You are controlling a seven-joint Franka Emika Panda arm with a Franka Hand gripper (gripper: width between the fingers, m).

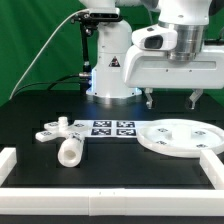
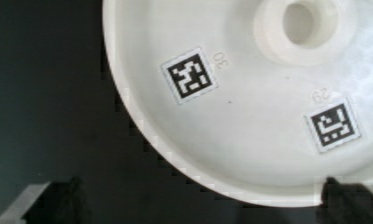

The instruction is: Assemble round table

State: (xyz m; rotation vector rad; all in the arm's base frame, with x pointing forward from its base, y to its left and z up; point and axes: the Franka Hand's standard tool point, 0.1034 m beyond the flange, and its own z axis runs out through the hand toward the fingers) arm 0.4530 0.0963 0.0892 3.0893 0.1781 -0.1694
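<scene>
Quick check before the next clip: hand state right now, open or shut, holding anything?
The hand is open and holds nothing; it hangs over the round disc.

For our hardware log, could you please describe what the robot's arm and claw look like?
The arm is glossy white with rounded casings; its base bears a dark logo. A green cable runs to it. The claw has a white boxy body and two grey fingers.

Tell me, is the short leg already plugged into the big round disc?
No, the leg lies on its side by the cross-shaped base, well apart from the disc.
</scene>
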